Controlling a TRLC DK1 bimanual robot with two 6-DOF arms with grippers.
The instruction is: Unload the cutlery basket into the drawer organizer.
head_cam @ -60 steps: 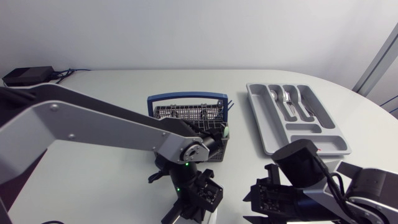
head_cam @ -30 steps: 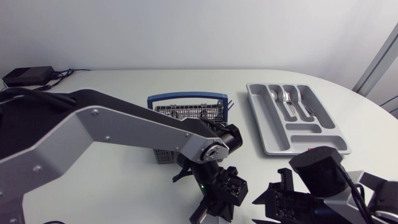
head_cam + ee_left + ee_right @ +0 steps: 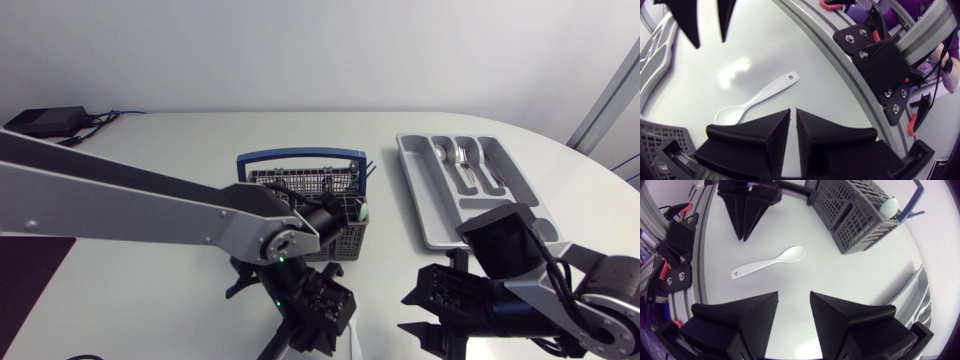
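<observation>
So my left claw (image 3: 793,113) is pinched closed on nothing and my right claw (image 3: 793,296) is spread open, also with nothing in it. They face each other low in the middle of the head view, with a white spoon (image 3: 769,262) lying flat on the counter (image 3: 180,150) between them, touching neither. The cutlery basket (image 3: 300,156) sits mid-frame just above my left claw with a pale green-white piece (image 3: 362,212) at its right end, and the drawer organizer (image 3: 430,212) is upper right, holding some silver cutlery (image 3: 465,165).
</observation>
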